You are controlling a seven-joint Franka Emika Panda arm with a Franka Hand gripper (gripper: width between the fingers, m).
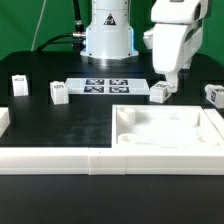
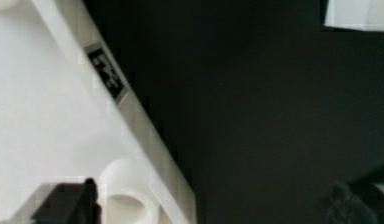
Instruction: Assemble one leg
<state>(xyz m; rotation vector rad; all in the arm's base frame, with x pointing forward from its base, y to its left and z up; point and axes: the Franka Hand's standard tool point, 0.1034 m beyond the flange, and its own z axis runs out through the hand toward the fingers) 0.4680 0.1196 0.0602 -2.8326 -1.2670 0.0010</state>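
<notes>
Four small white legs with tags stand on the black table: two at the exterior view's left, one at mid right and one at the far right. My gripper hangs open just to the right of the mid-right leg, beside the back edge of the large white panel. In the wrist view the gripper is open and empty. Its fingers stand wide apart over the panel's edge, near a tag and a round corner hole.
The marker board lies in front of the robot base. A low white wall runs along the front and turns up at the exterior view's left. A white block corner shows in the wrist view.
</notes>
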